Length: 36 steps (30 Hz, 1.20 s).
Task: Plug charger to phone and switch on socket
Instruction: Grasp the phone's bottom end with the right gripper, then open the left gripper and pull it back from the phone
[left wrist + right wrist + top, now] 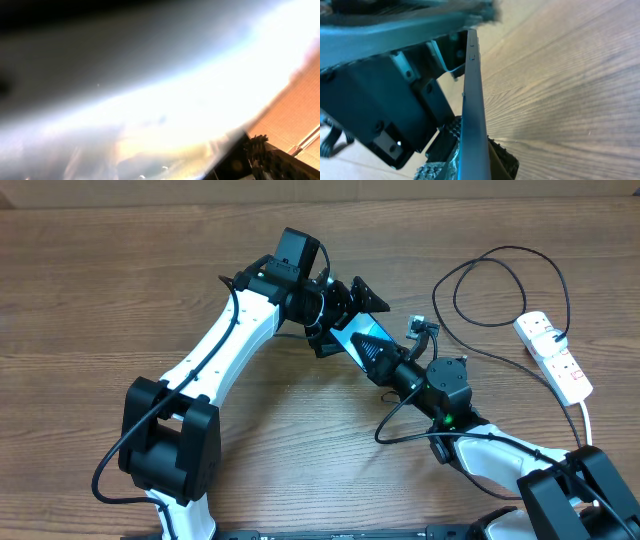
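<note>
Phone (pixel 471 100) stands edge-on, pinched across its thin faces by the shut right pincer (pixel 472 150). Left pincer (pixel 348 318) sits around the phone's far end with jaws spread, holding nothing. Cable (pixel 424 328) lies loose near the right pincer, the power strip (pixel 555 355) well apart to its right.

Risk: the narrow grip lets the phone pivot or slip once the plug is pushed in.

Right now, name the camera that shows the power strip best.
The overhead view. The white power strip lies there in full on the right, with its thick white cord. The left wrist view is only blurred glare, and the right wrist view shows the phone edge-on, with the table and left gripper around it. Neither shows the strip.
</note>
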### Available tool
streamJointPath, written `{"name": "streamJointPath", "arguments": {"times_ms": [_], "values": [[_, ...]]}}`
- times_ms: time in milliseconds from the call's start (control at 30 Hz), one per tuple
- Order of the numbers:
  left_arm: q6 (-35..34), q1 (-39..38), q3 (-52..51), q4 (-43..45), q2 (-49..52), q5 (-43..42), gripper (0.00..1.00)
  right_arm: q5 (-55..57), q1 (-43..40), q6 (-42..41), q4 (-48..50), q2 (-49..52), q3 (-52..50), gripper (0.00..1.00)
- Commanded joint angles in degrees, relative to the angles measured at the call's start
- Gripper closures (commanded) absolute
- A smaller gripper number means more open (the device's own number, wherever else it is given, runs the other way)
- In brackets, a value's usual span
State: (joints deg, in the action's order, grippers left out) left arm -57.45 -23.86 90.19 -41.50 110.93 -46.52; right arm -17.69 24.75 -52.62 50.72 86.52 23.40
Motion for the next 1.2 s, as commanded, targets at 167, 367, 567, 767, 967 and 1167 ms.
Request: {"name": "streamJointPath", "arguments": {"times_ms": [167,367,567,767,967,1167], "values": [[14.0,6.6,1.1,1.0,-0.1,-0.4,0.00,-5.5,0.3,-19.5,-6.8,-0.6,1.1,0.96],[23.5,12.4,1.1,-7.5,-3.6,5.0,0.00,-14.3,0.3,-26.6,-7.8,-0.6,1.1,0.96],[29.8,15.0,1.1,-15.1,-13.1,16.1,0.00,-23.4,0.3,-36.4,-7.8,-0.6,1.1,0.96],[30.4,15.2,1.1,-18.7,-24.0,24.7,0.00,-30.1,0.3,-53.2,-7.8,-0.6,1.0,0.96],[27.7,15.2,1.1,-28.3,-32.9,33.2,0.00,-30.6,0.3,-63.6,-7.8,-0.6,1.1,0.96],[23.5,15.2,1.0,-38.2,-39.7,44.2,0.00,-26.5,0.3,-64.6,-7.7,-0.6,1.1,0.96]]}}
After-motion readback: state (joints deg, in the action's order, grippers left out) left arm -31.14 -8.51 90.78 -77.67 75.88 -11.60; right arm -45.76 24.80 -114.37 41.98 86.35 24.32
